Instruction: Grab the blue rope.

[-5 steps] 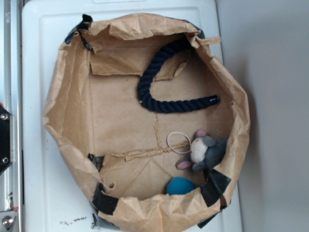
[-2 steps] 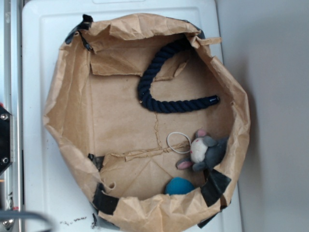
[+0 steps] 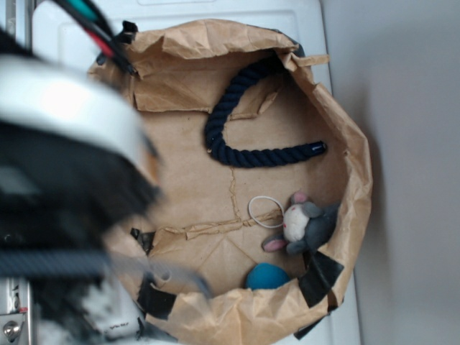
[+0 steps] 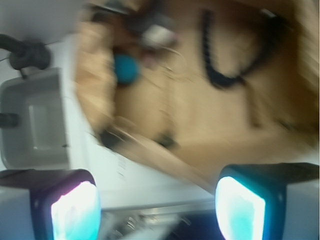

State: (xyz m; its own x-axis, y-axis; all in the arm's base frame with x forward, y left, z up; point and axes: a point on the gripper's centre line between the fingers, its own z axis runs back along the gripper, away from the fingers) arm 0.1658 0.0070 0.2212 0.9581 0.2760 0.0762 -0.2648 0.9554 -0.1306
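Counting what lies in the brown paper bag (image 3: 338,129), I find one blue rope (image 3: 237,136) curved across its upper half, one grey plush toy (image 3: 305,224), one teal ball (image 3: 268,276) and one white ring (image 3: 264,212). My gripper (image 4: 157,207) is spread wide, nothing between its fingers (image 4: 75,210), well apart from the rope. Unlike a moment ago, my arm (image 3: 65,187) now blurs across the bag's left side.

Landmark: crumpled brown paper bag (image 3: 108,129), lying open on white tabletop (image 3: 65,36).
Thick navy twisted rope (image 3: 237,147): inside bag, upper middle.
Grey plush rabbit (image 3: 305,226): inside, lower right.
Round teal ball (image 3: 267,276): inside, below rabbit.
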